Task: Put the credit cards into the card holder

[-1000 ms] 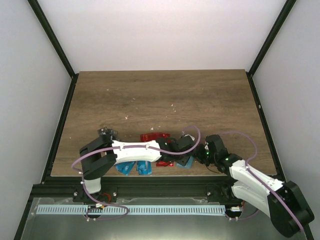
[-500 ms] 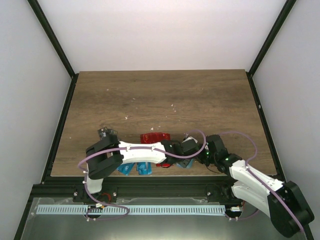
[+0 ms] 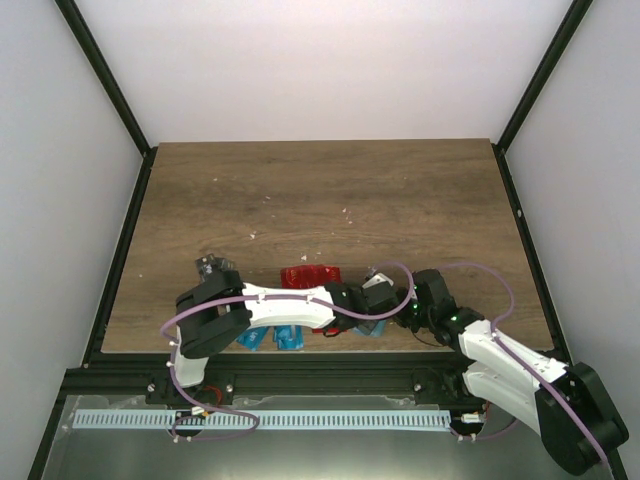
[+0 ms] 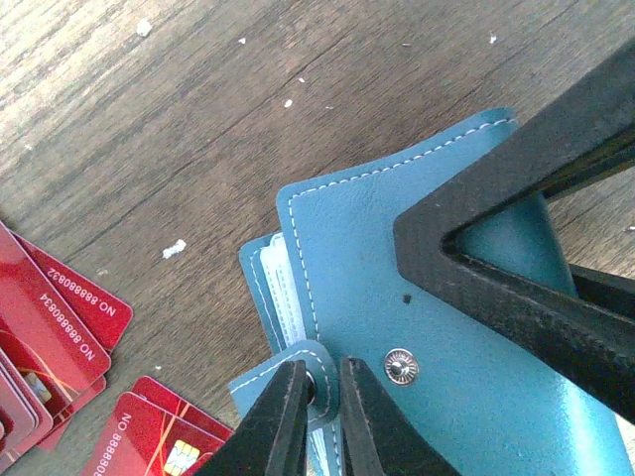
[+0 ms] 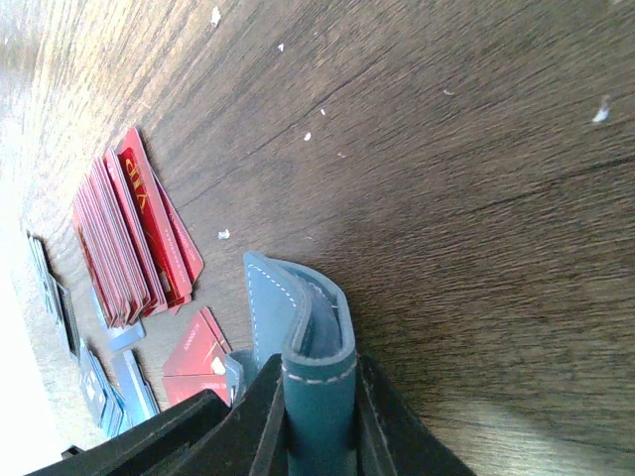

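Counter-tension: right gripper (image 5: pixel 319 412) clamps the card holder (image 4: pixel 347 258) while left gripper (image 4: pixel 322 385), pinched on its snap tab (image 4: pixel 266 377), should peel gently.

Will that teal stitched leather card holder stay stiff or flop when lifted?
Probably floppy: the teal stitched leather card holder curls over where the right end effector pinches it. Its snap tab, pinched by the left end effector, curves, so likely soft too.

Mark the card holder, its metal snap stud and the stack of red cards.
card holder (image 4: pixel 347 248), left wrist view, on the stitched teal flap.
snap stud (image 4: pixel 400 366), left wrist view, on its metal centre.
red cards (image 5: pixel 137 236), right wrist view, on the middle of the fanned stack.
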Action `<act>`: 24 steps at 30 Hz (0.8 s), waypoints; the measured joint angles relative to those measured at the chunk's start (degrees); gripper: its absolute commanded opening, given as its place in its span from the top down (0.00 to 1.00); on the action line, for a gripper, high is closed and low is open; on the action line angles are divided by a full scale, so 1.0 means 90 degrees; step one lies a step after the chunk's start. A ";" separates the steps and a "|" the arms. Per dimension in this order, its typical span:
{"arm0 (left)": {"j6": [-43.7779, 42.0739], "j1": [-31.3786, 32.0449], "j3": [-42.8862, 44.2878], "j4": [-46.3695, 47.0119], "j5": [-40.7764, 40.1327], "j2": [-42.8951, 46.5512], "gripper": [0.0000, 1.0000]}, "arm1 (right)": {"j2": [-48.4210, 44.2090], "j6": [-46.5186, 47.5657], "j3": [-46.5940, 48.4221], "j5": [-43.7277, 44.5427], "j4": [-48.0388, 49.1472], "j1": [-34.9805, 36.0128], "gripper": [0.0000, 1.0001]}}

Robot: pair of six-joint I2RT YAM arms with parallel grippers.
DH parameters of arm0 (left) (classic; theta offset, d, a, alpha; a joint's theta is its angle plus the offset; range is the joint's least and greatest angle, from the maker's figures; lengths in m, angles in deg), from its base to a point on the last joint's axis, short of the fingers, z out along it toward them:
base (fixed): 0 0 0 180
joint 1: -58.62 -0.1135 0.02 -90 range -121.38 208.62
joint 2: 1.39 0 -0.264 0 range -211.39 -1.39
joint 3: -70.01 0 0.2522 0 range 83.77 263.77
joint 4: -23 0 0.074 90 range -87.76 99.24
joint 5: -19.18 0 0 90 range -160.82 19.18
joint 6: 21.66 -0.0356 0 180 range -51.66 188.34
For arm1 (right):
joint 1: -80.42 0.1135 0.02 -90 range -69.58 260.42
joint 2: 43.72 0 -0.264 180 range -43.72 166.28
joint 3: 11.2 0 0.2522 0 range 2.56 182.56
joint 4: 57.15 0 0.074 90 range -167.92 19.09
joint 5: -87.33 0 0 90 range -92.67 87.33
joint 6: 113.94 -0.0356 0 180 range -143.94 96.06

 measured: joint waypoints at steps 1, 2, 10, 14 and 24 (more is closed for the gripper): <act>-0.0002 0.0007 0.0000 0.0015 -0.0010 0.0000 0.92 | 0.0000 0.0000 -0.0002 0.0000 0.0000 0.0000 0.99; -0.0007 0.0015 0.0000 0.0024 -0.0029 0.0000 0.95 | 0.0000 0.0000 0.0000 0.0000 0.0000 0.0000 0.99; 0.0012 0.0032 0.0000 0.0066 -0.0165 0.0002 0.96 | 0.0000 -0.0002 0.0000 0.0000 0.0000 0.0000 0.99; 0.0068 0.0029 -0.0027 0.0104 -0.0160 0.0078 0.96 | 0.0000 -0.0002 0.0000 0.0000 0.0000 0.0000 0.99; 0.0257 -0.0338 -0.0585 0.0661 0.0704 0.0687 0.96 | 0.0007 -0.0005 0.0000 -0.0005 0.0002 0.0000 0.99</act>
